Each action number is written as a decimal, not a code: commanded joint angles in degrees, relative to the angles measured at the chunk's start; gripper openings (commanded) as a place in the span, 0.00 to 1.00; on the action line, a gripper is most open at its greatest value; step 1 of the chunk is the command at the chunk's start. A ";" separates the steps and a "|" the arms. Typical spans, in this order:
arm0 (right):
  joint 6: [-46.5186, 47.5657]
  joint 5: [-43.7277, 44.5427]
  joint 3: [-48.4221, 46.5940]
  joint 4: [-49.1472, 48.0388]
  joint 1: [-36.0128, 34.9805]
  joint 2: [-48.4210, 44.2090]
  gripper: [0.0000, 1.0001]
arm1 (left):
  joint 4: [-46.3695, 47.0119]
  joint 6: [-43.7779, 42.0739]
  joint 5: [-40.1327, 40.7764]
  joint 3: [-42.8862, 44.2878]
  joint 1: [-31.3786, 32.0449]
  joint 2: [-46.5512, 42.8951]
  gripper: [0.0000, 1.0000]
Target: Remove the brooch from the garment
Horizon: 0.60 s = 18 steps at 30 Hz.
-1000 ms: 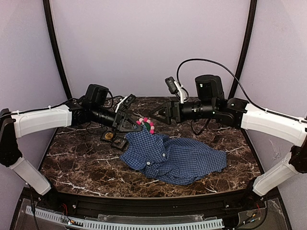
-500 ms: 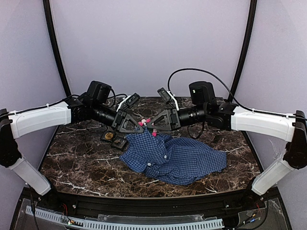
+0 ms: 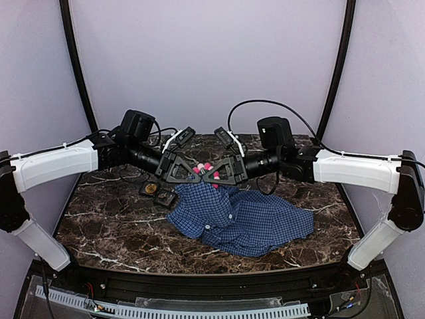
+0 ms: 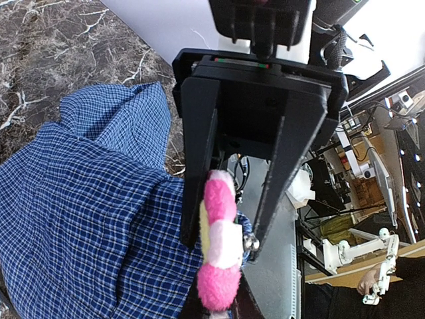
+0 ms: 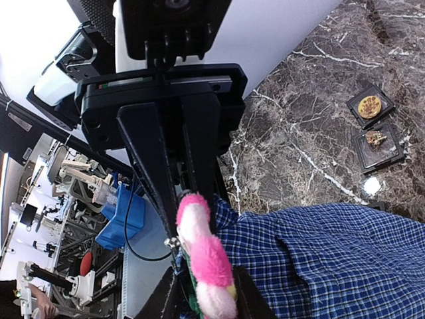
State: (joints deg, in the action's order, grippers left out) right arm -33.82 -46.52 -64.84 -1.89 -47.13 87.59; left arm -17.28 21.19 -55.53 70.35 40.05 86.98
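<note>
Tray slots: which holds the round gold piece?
The end slot farthest from the shirt; the slot beside it holds a smaller, darker, irregular piece.

I looked onto a dark, white-veined marble tabletop (image 3: 99, 232) closed in by pale lavender backdrop panels (image 3: 206, 60), with black curved poles (image 3: 76, 66) at the seams. Past the panels, the wrist views showed me a bright, cluttered workshop with a blue bin (image 5: 123, 214).

Left claw (image 3: 193, 175) pinched; right claw (image 4: 224, 240) perhaps gripping.
</note>
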 commanded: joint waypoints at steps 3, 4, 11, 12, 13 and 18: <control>-0.55 -0.78 0.54 -2.50 0.02 0.80 0.19 | -0.10 -0.54 -0.09 1.63 0.29 -2.34 0.01; -0.58 -0.77 0.51 -2.38 0.02 0.87 0.18 | -0.16 -0.58 -0.10 1.63 0.29 -2.41 0.01; -2.11 -4.48 0.33 -3.63 0.02 2.43 0.17 | -0.98 -1.30 -0.26 1.81 0.53 -2.34 0.01; -2.45 -5.73 0.29 -4.14 0.01 2.75 0.19 | -1.17 -1.36 -0.34 1.81 0.54 -2.34 0.01; -3.19 -6.85 0.39 -4.96 0.02 3.00 0.22 | -1.22 -1.51 -0.36 1.81 0.55 -2.25 0.01; -6.27 -10.06 0.88 -9.90 0.17 2.86 0.43 | -1.70 -1.93 -0.58 1.81 0.55 -2.36 0.01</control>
State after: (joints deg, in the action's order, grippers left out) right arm -37.39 -52.34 -64.47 -6.28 -46.78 90.13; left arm -19.07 20.62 -55.83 70.37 40.25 86.89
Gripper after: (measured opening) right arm 0.372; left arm 0.049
